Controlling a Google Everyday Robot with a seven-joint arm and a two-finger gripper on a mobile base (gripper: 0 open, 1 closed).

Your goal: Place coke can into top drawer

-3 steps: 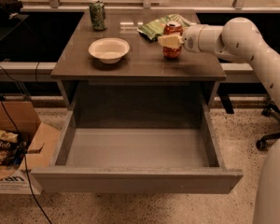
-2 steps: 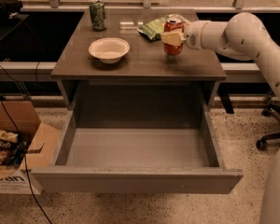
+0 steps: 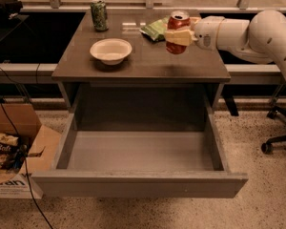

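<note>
The red coke can (image 3: 178,21) with a silver top is held upright in my gripper (image 3: 177,36), a little above the right part of the cabinet top (image 3: 148,66). The gripper's pale fingers (image 3: 179,36) are shut around the can's middle, and the white arm reaches in from the right. The top drawer (image 3: 138,185) is pulled fully open below the cabinet top, wide and grey, with nothing inside it. The can is behind and above the drawer's back edge.
A white bowl (image 3: 111,50) sits on the left of the cabinet top. A green patterned can (image 3: 99,15) stands at the back left. A green snack bag (image 3: 156,28) lies behind the gripper. A cardboard box (image 3: 9,151) stands on the floor at left, an office chair base (image 3: 279,132) at right.
The gripper has lifted the coke can off the cabinet top and carried it slightly toward the front. The drawer, bowl and green can have not moved.
</note>
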